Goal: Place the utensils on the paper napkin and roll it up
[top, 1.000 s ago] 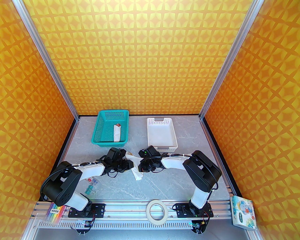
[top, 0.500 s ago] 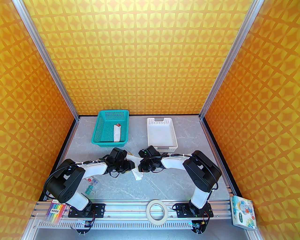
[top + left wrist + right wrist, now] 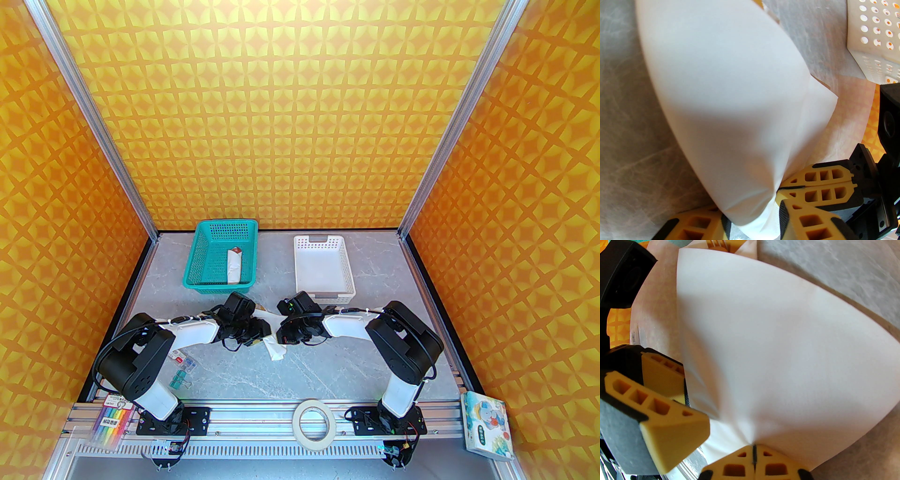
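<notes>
right jaws are closed on the napkin (image 3: 274, 349), which bulges up at the middle of the counter (image 3: 328, 375) between both arms; left jaws stand partly open astride its other edge.

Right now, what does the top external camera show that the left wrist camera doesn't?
Overhead adds the teal mesh basket holding a white roll with a red-brown tip, plus the cream tape ring. The left wrist adds a close look at the right end effector pinched shut on the white paper napkin. Both share the napkin and the white perforated plastic basket.
</notes>
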